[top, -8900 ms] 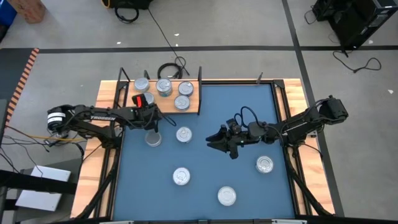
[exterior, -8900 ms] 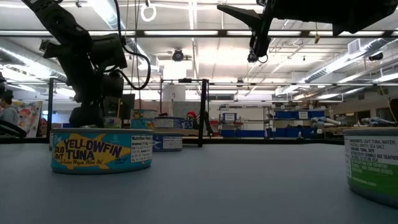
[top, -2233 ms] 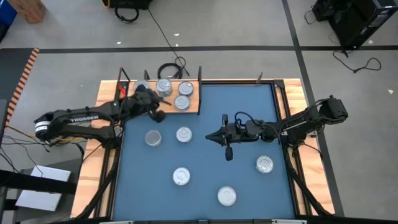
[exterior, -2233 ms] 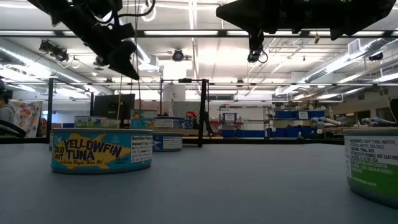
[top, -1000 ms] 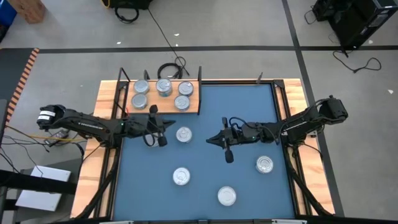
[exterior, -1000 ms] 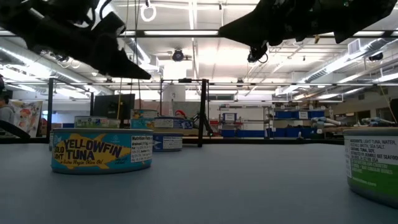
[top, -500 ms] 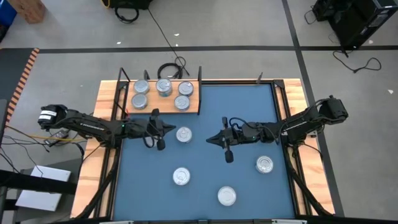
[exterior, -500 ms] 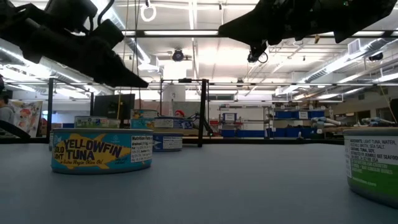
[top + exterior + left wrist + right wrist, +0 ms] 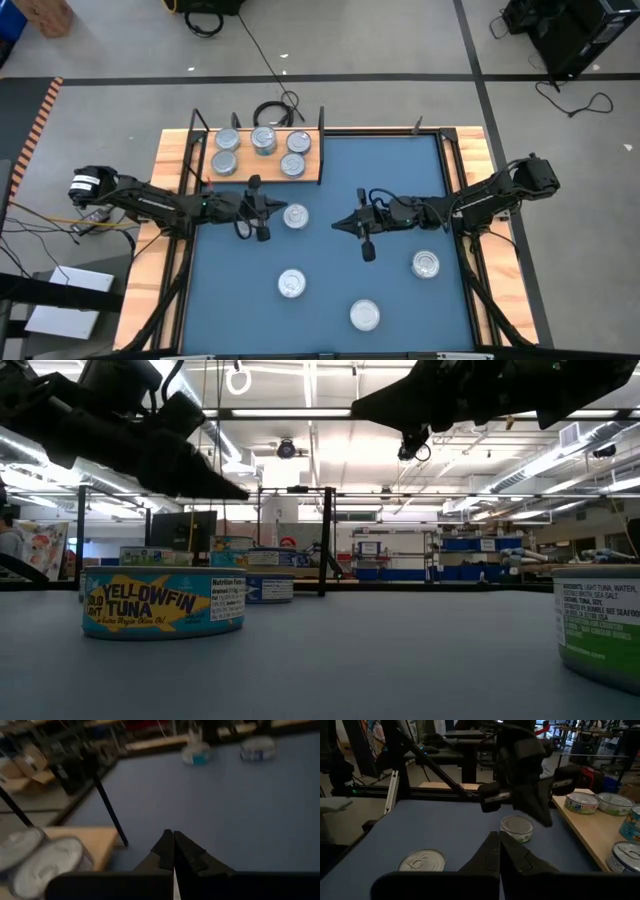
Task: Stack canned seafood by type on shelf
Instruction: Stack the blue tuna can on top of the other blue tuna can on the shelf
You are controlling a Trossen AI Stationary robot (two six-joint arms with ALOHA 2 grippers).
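On the left, five silver tins (image 9: 262,150) sit on the wooden shelf (image 9: 305,176) at the back left of the blue mat (image 9: 400,290). Just in front of the shelf, the left gripper (image 9: 266,208) hangs low over the mat with its fingers pressed together, holding nothing. A loose tin (image 9: 296,215) lies just beside its tip, on the side toward the middle of the mat; whether they touch cannot be told.

Across from it, the right gripper (image 9: 340,224) points back at that same tin from near by, fingers likewise clenched and empty. Toward the front lie three more tins: one (image 9: 292,284) left of centre, one (image 9: 365,315) nearest the front edge, one (image 9: 426,264) under the right arm.
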